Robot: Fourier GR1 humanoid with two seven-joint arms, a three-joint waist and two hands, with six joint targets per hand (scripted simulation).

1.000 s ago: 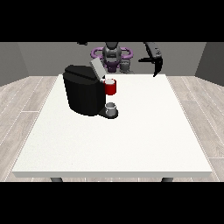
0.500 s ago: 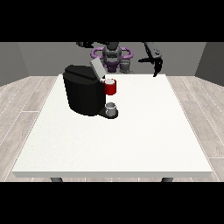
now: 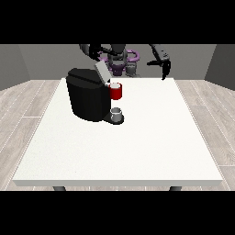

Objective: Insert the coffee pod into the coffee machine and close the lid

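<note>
A grey thing (image 3: 117, 111) sits at the coffee machine (image 3: 89, 94), well apart from the relaxed, empty hand at the view's right (image 3: 164, 66).

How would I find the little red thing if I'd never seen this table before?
Look for the big black coffee machine on the white table. The red thing at the machine juts from its upper front, on the side nearer the table's middle. A small grey thing sits below it; only this one is red.

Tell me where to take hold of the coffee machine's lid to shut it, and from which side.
Take the lid at its raised free edge, coming from above and behind. It stands tilted up over the coffee machine, so pressing there would probably swing it down.
</note>
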